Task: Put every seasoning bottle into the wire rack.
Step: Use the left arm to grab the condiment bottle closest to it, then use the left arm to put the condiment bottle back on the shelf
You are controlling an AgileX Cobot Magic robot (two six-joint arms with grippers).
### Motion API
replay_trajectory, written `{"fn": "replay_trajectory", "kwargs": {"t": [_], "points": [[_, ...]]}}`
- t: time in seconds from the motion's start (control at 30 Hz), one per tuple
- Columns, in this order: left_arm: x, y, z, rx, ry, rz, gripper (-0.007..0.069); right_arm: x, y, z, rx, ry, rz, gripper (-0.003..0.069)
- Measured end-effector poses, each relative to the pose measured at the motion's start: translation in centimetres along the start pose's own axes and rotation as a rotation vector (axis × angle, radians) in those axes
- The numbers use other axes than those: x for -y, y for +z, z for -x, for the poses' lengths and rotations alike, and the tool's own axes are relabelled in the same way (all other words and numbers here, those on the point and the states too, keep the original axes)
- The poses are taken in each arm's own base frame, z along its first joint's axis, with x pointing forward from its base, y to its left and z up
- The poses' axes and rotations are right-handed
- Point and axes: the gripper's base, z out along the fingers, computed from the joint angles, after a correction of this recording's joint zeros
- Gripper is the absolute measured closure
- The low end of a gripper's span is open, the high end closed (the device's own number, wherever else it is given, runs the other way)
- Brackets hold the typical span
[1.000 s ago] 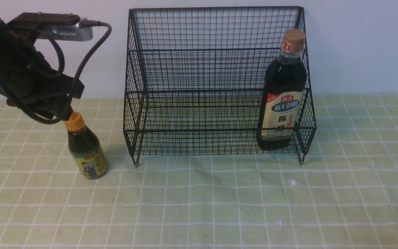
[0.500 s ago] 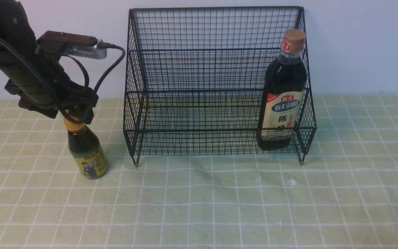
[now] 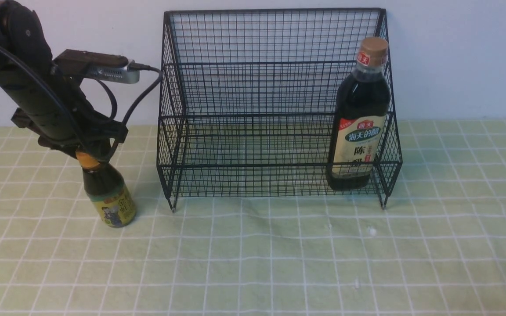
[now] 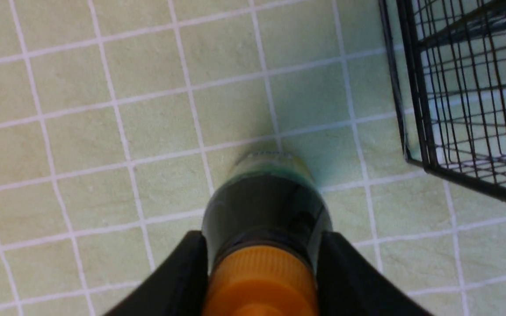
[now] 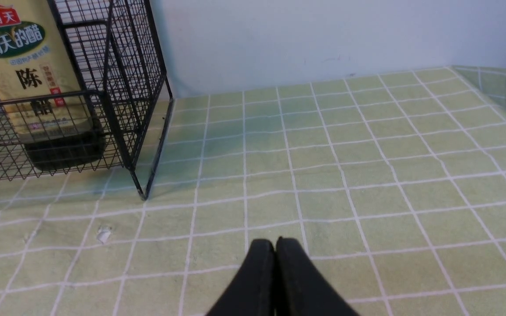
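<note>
The left pincer (image 4: 259, 259) is clamped on the orange cap of the short bottle (image 3: 109, 193), which is below it on the worktop (image 3: 279, 254), while the wire rack (image 3: 279, 166) holding the tall bottle (image 3: 360, 114) stands to its right, and the right pincer's (image 5: 275, 245) tips are together.

Inside the wire rack (image 3: 279, 165), the span from its left side across to the tall brown-capped bottle (image 3: 358, 118) is free, reachable from above or over the low front rail (the mesh back, sloped sides and that rail close off the other ways in). The tall bottle blocks the rack's right end, close by the side mesh. Between the short orange-capped bottle (image 3: 109, 193) and the rack lies a narrow bare strip of counter (image 3: 270, 263), and the counter in front is wide open.
</note>
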Motion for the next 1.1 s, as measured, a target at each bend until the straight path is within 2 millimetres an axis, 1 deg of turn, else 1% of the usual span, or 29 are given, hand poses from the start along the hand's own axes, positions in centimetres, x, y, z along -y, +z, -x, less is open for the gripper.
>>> {"fn": "replay_trajectory", "kwargs": {"t": [0.07, 0.1, 0.13, 0.17, 0.23, 0.33, 0.37, 0.4, 0.43, 0.47, 0.53, 0.63, 0.67, 0.7, 0.77, 0.93, 0.97, 1.03, 1.1], "points": [[0.0, -0.9, 0.1, -0.008, -0.004, 0.000, 0.0340, 0.0, 0.0, 0.0, 0.000, 0.000, 0.000, 0.0673], [0.0, -1.8, 0.2, 0.004, -0.010, 0.001, 0.0340, 0.0, 0.0, 0.0, 0.000, 0.000, 0.000, 0.0673], [0.0, -1.9, 0.1, 0.003, -0.010, 0.001, 0.0340, 0.0, 0.0, 0.0, 0.000, 0.000, 0.000, 0.0673], [0.1, -4.3, 0.4, 0.047, -0.020, 0.005, 0.0340, 0.0, 0.0, 0.0, 0.000, 0.000, 0.000, 0.0673], [0.6, -8.0, 0.7, 0.128, -0.019, 0.005, 0.0340, 0.0, 0.0, 0.0, 0.000, -0.001, 0.000, 0.0673], [1.6, -11.4, 0.9, 0.213, 0.008, 0.003, 0.0340, 0.0, 0.0, 0.0, 0.000, -0.001, 0.000, 0.0673], [2.1, -12.4, 0.9, 0.241, 0.021, -0.002, 0.0340, 0.0, 0.0, 0.0, 0.000, -0.001, 0.000, 0.0673], [3.1, -13.8, 1.1, 0.282, 0.043, -0.013, 0.0340, 0.0, 0.0, 0.0, 0.000, -0.001, 0.000, 0.0673], [3.9, -14.6, 1.2, 0.306, 0.058, -0.024, 0.0340, 0.0, 0.0, 0.0, 0.000, -0.001, 0.000, 0.0673], [4.7, -15.3, 1.3, 0.327, 0.072, -0.040, 0.0340, 0.0, 0.0, 0.0, 0.000, -0.001, 0.000, 0.0673], [6.3, -16.1, 1.5, 0.356, 0.098, -0.069, 0.0340, 0.0, 0.0, 0.0, 0.000, -0.001, 0.000, 0.0673], [8.4, -16.2, 2.2, 0.400, 0.127, -0.111, 0.0340, 0.0, 0.0, 0.0, 0.000, -0.001, 0.000, 0.0673], [9.1, -16.0, 2.5, 0.417, 0.140, -0.124, 0.0340, 0.0, 0.0, 0.0, 0.000, -0.001, 0.000, 0.0673], [9.3, -15.8, 2.6, 0.417, 0.142, -0.125, 0.0340, 0.0, 0.0, 0.0, 0.000, -0.001, 0.000, 0.0673], [10.4, -14.9, 3.3, 0.439, 0.159, -0.140, 0.0340, 0.0, 0.0, 0.0, 0.000, -0.001, 0.000, 0.0673], [11.4, -11.6, 4.8, 0.419, 0.170, -0.147, 0.0340, 0.0, 0.0, 0.0, 0.000, -0.001, 0.000, 0.0673], [11.6, -10.4, 5.2, 0.395, 0.171, -0.145, 0.0340, 0.0, 0.0, 0.0, 0.000, -0.002, 0.000, 0.0673], [11.7, -8.7, 5.6, 0.359, 0.175, -0.137, 0.0340, 0.0, 0.0, 0.0, 0.000, -0.004, 0.000, 0.0673], [11.8, -7.8, 5.8, 0.339, 0.182, -0.133, 0.0340, 0.0, 0.0, 0.0, 0.000, -0.004, 0.000, 0.0673]]}}
